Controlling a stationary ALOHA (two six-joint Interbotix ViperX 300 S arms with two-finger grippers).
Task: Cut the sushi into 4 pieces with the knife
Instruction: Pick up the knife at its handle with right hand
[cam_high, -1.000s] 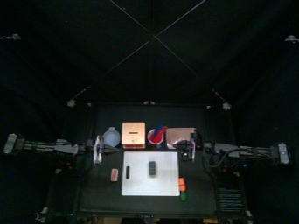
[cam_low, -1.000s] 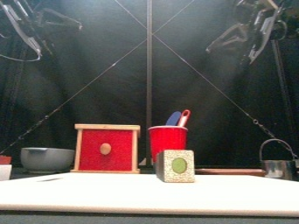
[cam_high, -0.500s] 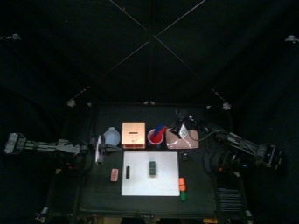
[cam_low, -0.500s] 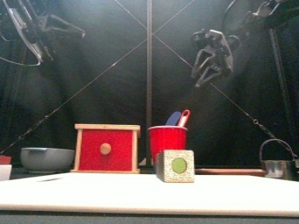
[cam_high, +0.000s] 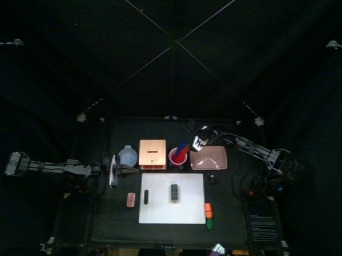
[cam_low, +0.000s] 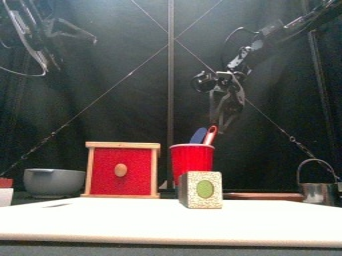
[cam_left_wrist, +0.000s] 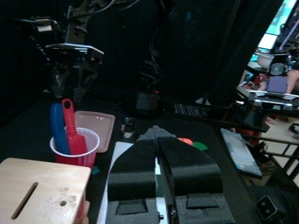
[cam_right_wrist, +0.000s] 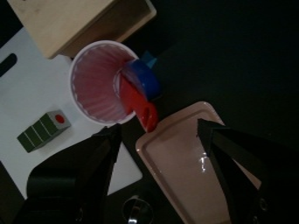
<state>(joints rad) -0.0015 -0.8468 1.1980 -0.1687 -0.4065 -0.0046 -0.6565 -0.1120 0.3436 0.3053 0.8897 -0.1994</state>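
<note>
The dark green sushi roll (cam_high: 177, 190) lies on the white cutting board (cam_high: 156, 197); in the front view it (cam_low: 201, 189) stands near, in front of the red cup (cam_low: 191, 161). A blue and a red toy knife (cam_low: 203, 134) stick up out of the cup. My right gripper (cam_low: 221, 108) hangs open just above the knife handles, holding nothing. In the right wrist view its jaws spread wide over the cup (cam_right_wrist: 103, 83) and the red knife (cam_right_wrist: 142, 101). My left gripper (cam_high: 107, 172) rests at the table's left, its jaws a narrow gap apart and empty.
The wooden box (cam_high: 152, 154) stands left of the cup and the pink tray (cam_high: 211, 156) right of it. A blue-grey bowl (cam_high: 127, 157) sits further left. The metal cutter (cam_low: 315, 186) is at the right. Small toy foods (cam_high: 209, 211) lie beside the board.
The right arm has swung in from the table's right side to above the red cup, and its jaws have opened wide. The left arm has stayed in place.
</note>
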